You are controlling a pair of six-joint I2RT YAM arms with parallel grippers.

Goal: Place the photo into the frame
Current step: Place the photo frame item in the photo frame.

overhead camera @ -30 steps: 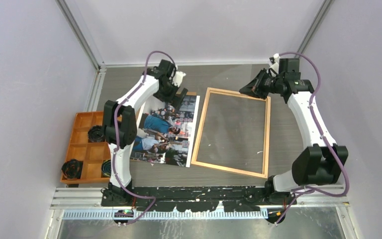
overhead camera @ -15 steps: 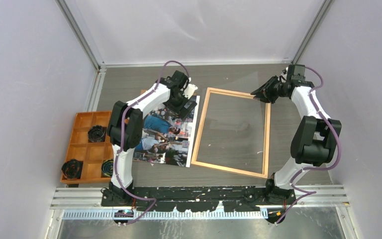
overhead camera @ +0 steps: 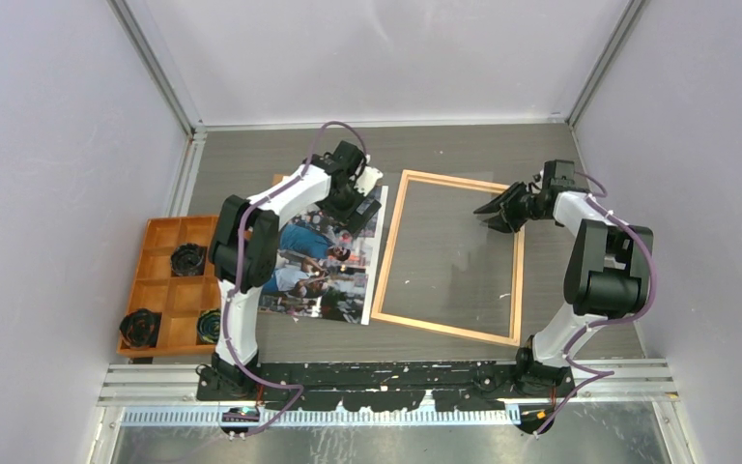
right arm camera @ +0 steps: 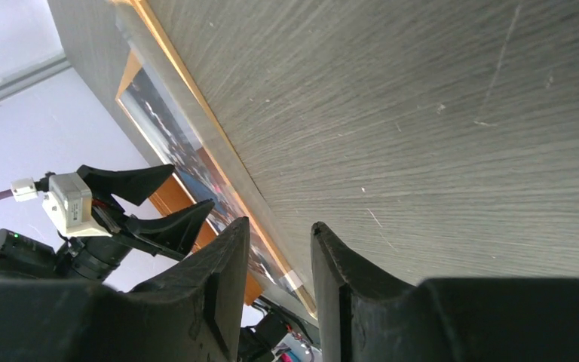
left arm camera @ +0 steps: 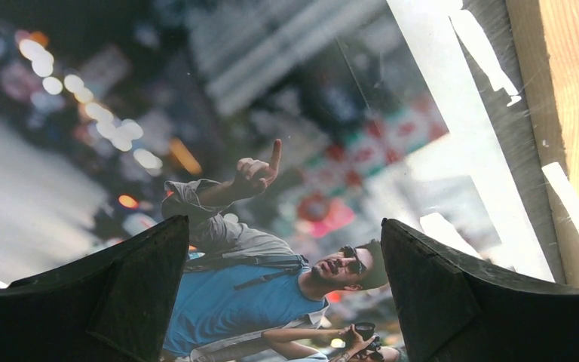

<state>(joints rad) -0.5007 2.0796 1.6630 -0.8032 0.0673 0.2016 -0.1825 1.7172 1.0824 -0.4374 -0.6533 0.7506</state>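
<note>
Tabletop (overhead camera: 242, 164) of grey wood grain is seen beneath the right fingers. The frame (overhead camera: 389, 249), of thin light-orange strips, is laid flat below the right fingers (right arm camera: 219, 302), which are held low over its far right part. Pale glare is spread inside the strips, and what causes it cannot be made out. The photo (overhead camera: 321, 280) is laid face up directly under the left fingers (left arm camera: 113, 302), with the frame's nearest strip just to their right and a thin band of tabletop showing between print and strip. The print's far left part is hidden by the left arm. In the left wrist view the print is cut off at the top and bottom. A man in blue with a raised finger is shown between the fingers, and the red signs behind him are too blurred to be read. An orange tray (overhead camera: 159, 300) is set well to the left of the left fingers. Black round things (overhead camera: 188, 259) are held in its compartments, too small to be identified. The left fingers are spread wide with nothing between them. The right fingers are parted by a narrow gap.
</note>
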